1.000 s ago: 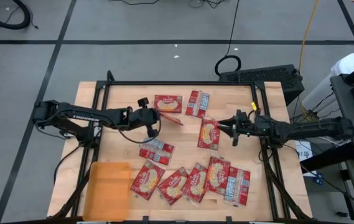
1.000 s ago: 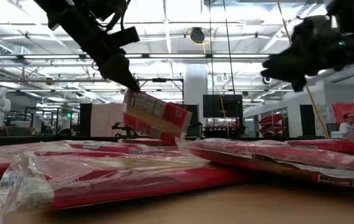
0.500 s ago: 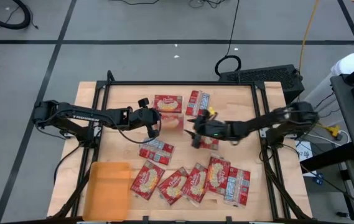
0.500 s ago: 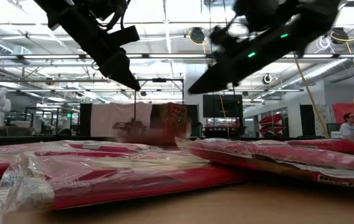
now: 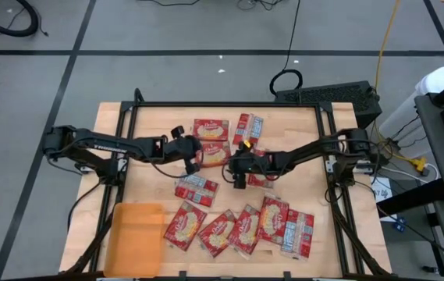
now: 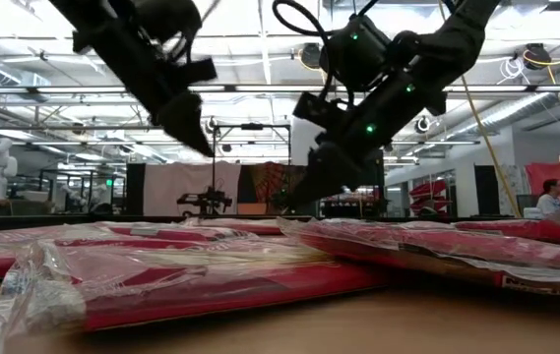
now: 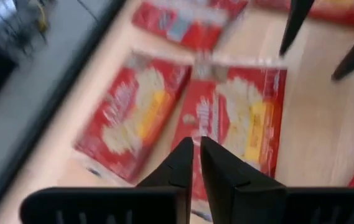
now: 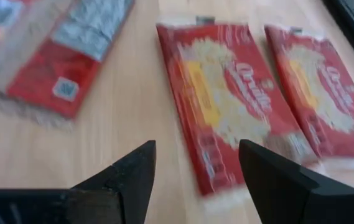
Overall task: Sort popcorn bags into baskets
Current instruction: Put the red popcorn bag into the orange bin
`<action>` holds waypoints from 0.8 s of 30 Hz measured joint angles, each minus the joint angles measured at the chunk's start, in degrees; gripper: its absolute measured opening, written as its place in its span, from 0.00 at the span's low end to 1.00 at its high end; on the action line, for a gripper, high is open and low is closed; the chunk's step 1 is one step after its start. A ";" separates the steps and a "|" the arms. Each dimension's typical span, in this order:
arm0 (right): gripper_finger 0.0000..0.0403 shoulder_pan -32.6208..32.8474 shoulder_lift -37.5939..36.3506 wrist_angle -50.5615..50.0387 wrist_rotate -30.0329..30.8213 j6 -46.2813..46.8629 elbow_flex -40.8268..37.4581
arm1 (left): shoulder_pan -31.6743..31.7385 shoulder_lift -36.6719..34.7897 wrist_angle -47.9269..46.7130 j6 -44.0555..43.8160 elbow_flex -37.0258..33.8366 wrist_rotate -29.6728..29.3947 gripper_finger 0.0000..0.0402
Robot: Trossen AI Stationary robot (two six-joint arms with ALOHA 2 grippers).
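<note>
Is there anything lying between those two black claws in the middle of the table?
In the high view, one popcorn bag lies between the left gripper and the right gripper.

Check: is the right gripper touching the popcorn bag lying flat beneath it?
Apart. The right wrist view shows the right gripper open, bare table and a bag's corner seen between its fingers, short of the popcorn bag.

We see two slim black arms made of jointed tubes. The left arm (image 5: 101, 145) carries white lettering along one link. The right arm (image 5: 307, 152) has thin black cables, small green lights near its wrist and a yellow mark there.
</note>
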 joint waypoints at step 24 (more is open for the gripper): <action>0.48 -3.65 7.95 3.95 5.82 -2.91 0.17 | 5.27 19.09 10.25 -6.57 -1.64 4.18 0.09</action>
